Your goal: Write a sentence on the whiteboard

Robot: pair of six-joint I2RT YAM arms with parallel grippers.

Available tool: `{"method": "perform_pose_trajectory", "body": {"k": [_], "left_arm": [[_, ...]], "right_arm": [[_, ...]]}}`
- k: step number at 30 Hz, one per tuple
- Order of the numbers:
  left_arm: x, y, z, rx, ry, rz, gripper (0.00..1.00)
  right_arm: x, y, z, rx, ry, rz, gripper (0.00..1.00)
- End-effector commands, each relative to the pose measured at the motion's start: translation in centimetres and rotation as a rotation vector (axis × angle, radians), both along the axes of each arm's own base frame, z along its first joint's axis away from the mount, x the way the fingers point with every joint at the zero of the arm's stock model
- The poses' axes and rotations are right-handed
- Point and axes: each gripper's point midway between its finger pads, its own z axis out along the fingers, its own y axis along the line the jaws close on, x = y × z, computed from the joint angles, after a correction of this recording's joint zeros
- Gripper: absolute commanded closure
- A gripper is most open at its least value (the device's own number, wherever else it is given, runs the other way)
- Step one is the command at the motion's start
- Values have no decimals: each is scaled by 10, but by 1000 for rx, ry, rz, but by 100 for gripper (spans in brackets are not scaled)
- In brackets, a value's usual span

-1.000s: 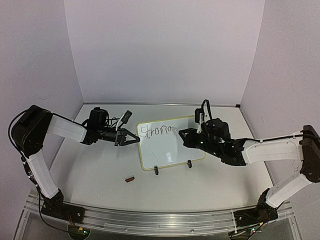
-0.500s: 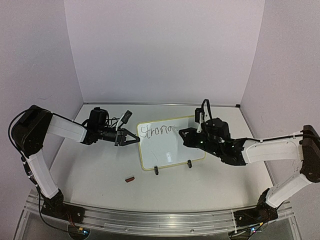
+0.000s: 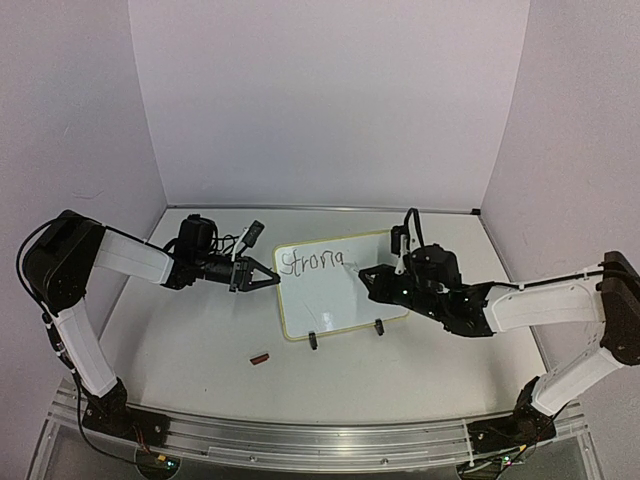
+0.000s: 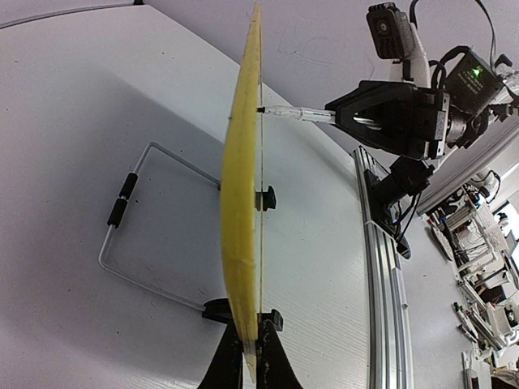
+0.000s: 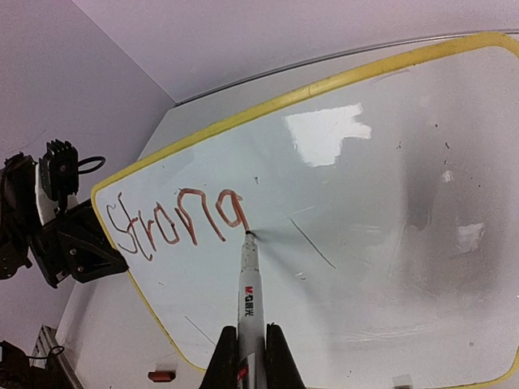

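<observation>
Movement since a second ago is small in the top view: the right gripper [image 3: 368, 278] has dropped slightly down the face of the whiteboard [image 3: 345, 300], and the last letter of the sentence [image 3: 312, 263] has gained a short stroke. The left gripper [image 3: 268, 279] has stayed at the board's left edge. This view holds two arms, one board standing near the middle of the table [image 3: 200, 340], one written word, two black clips [image 3: 313, 341] at the board's lower edge, and one small red cap [image 3: 260, 357] lying apart in front. From the left wrist the board shows edge-on, and the left fingers are pressed together on its yellow frame. One wire stand [image 4: 138, 203] sits on the side away from the writing, and the tip of one marker [image 4: 296, 114] touches the board's face. From the right wrist the jaws pinch that marker's barrel. Its tip rests just under the last letter of the single reddish word, which reads roughly "Strong".
</observation>
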Motion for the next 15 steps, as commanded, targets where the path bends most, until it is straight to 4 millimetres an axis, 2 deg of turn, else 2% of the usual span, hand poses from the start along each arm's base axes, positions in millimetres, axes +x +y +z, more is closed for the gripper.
{"method": "perform_pose_trajectory", "body": {"k": [1, 8, 15], "left_arm": [[-6, -6, -1, 22, -21, -24, 100], [-6, -6, -1, 22, -22, -24, 100], [-6, -7, 0, 21, -23, -26, 100]], "right_arm": [[-5, -4, -11, -7, 33, -8, 100], [-11, 1, -18, -10, 49, 4, 100], [-9, 14, -13, 6, 34, 22, 100]]}}
